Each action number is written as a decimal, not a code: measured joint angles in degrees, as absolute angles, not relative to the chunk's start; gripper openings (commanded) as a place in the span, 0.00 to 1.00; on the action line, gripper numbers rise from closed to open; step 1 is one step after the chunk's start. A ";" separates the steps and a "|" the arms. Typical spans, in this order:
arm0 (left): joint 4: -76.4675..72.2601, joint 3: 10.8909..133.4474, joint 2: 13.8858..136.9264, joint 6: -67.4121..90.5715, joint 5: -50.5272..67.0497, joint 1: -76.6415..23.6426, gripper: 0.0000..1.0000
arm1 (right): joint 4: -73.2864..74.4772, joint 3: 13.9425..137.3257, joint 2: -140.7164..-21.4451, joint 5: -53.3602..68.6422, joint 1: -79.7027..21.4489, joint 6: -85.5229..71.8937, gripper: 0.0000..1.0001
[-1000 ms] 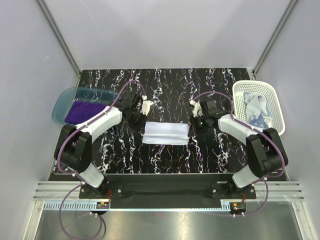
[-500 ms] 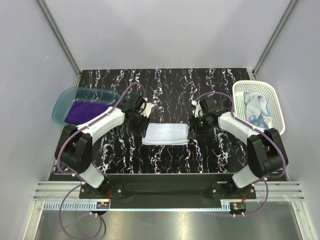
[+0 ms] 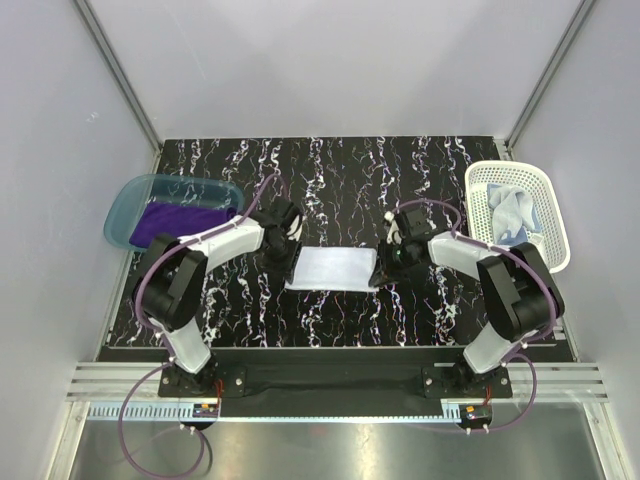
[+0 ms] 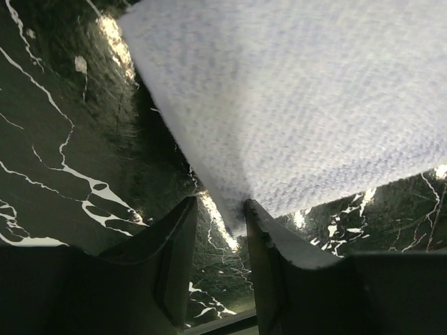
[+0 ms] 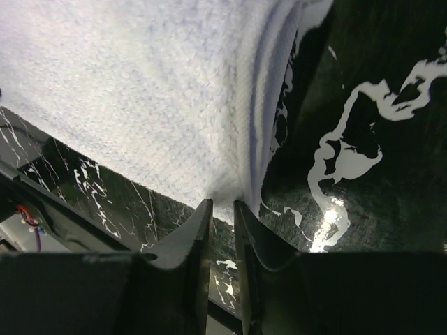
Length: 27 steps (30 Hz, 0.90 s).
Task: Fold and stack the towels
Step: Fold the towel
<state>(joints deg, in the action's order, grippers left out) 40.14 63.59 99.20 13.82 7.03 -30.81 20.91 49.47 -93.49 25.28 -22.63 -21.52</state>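
A folded white towel lies flat at the centre of the table. The left gripper, at the towel's ten o'clock corner, is partly open and holds nothing. The right gripper, at its two o'clock corner, is nearly closed; I cannot tell whether it grips the towel. Farther back, a purple towel lies in a teal tray at ten o'clock, and a light blue towel in a white basket at two o'clock.

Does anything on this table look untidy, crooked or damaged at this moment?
Nothing is spilled or damaged. The light blue towel lies crumpled in the white basket, not folded. The white towel is slightly askew: its left edge slants.
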 measured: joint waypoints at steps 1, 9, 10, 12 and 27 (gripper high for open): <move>40.29 63.57 99.55 14.68 6.79 -30.79 0.40 | 20.67 48.73 -94.30 25.04 -22.63 -21.91 0.25; 42.30 65.98 99.24 19.03 3.60 -30.30 0.49 | 21.39 48.38 -91.35 21.87 -22.79 -22.72 0.25; 42.28 66.26 98.76 19.38 3.33 -29.87 0.50 | 21.71 48.38 -90.13 21.47 -22.79 -22.72 0.26; 42.04 66.28 97.34 19.77 3.64 -28.36 0.52 | 22.46 48.38 -87.61 20.53 -22.83 -22.72 0.27; 26.26 55.16 96.57 22.83 21.98 -19.64 0.59 | 22.04 48.40 -82.21 19.14 -22.83 -21.71 0.42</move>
<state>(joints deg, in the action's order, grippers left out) 26.26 55.16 96.57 22.83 21.98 -19.64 22.04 48.40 -82.21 19.14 -22.83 -21.71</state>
